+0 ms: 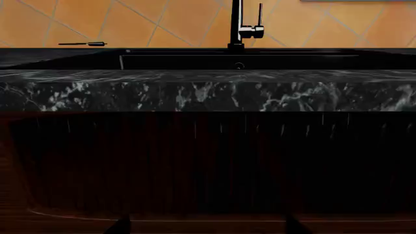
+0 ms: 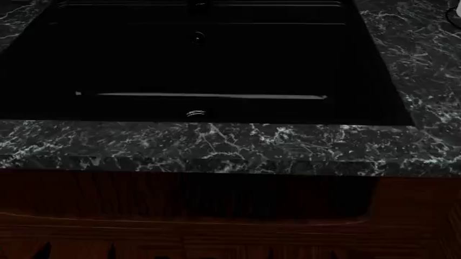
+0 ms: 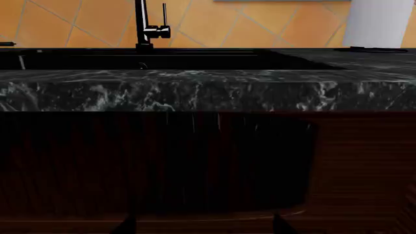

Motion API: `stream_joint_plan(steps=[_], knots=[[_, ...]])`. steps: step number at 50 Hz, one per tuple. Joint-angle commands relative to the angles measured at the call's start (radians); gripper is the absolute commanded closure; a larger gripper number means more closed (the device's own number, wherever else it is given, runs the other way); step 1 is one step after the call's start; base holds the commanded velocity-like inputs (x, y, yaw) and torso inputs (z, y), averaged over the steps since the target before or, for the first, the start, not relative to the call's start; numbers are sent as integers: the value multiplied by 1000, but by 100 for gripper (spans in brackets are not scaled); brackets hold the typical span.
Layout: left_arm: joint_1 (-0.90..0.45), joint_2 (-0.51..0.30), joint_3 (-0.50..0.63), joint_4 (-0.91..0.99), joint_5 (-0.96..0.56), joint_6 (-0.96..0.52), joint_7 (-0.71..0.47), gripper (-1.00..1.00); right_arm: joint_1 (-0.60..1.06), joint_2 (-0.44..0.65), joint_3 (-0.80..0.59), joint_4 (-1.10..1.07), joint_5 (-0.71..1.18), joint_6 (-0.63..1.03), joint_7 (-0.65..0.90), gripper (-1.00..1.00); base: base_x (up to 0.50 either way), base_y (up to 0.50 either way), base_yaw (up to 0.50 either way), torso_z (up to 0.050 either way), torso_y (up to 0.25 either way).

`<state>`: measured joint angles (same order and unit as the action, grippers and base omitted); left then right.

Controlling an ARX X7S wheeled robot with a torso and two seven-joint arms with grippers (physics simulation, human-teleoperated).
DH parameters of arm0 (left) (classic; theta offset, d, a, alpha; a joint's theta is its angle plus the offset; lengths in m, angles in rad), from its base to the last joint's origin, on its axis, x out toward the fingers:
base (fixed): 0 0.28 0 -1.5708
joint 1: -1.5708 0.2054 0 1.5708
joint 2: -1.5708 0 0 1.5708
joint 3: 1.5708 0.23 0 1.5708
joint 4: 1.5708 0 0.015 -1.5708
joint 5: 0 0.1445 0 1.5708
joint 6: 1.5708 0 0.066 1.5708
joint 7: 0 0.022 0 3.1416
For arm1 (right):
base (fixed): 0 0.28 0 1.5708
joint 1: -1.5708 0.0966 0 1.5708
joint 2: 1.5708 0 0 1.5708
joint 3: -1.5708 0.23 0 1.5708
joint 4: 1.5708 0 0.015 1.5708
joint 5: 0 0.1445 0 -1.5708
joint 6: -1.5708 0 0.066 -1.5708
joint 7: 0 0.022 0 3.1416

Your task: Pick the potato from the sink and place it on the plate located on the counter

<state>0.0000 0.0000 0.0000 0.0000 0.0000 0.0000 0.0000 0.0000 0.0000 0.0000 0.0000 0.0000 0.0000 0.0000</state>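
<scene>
Dark wood cabinet front (image 2: 216, 216) fills the nearest part of my head view, and above it runs the thick veined edge of the tabletop (image 2: 216, 145). Beyond that lies the black sink (image 2: 216, 59), so dark that I can make out only the drain (image 2: 198, 36) and a thin pale ridge (image 2: 209, 96). No potato shows in any view, so I cannot tell where in the basin it sits. At the far right corner of the head view a pale sliver is the white paper towel roll. Both wrist cameras look level at the tabletop edge, with the tap (image 1: 237, 27) behind. Only dark tips show low in those views, so I cannot tell how far either claw is open, or whether it holds anything. Risks as I judge them: rising straight up could knock an arm on the overhanging edge, and groping blind in that black basin could nudge the potato away or close on nothing
</scene>
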Motion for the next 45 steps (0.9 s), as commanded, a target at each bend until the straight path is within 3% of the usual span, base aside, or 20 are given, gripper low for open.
stream_joint_plan(steps=[1,2,8,20,33,45], knots=[[0,-10,11,0,0,0,-11,-100,0,9,-13,0,9,0,13,-100,0,0,0,0,0],[11,-10,11,33,-6,-10,-14,-100,-12,8,-5,10,91,-83,-49,-100,0,0,0,0,0],[17,-31,59,139,-34,-114,-34,-100,3,56,-36,4,87,31,-24,-100,0,0,0,0,0],[-35,-66,104,567,-44,-480,-85,-100,10,129,-43,-499,75,474,36,-100,0,0,0,0,0],[-227,-88,108,824,-79,-840,-107,-100,274,199,-65,-803,78,982,39,-100,0,0,0,0,0],[-394,-85,75,907,-130,-1039,-115,-100,463,219,-42,-852,119,1163,6,-100,0,0,0,0,0]])
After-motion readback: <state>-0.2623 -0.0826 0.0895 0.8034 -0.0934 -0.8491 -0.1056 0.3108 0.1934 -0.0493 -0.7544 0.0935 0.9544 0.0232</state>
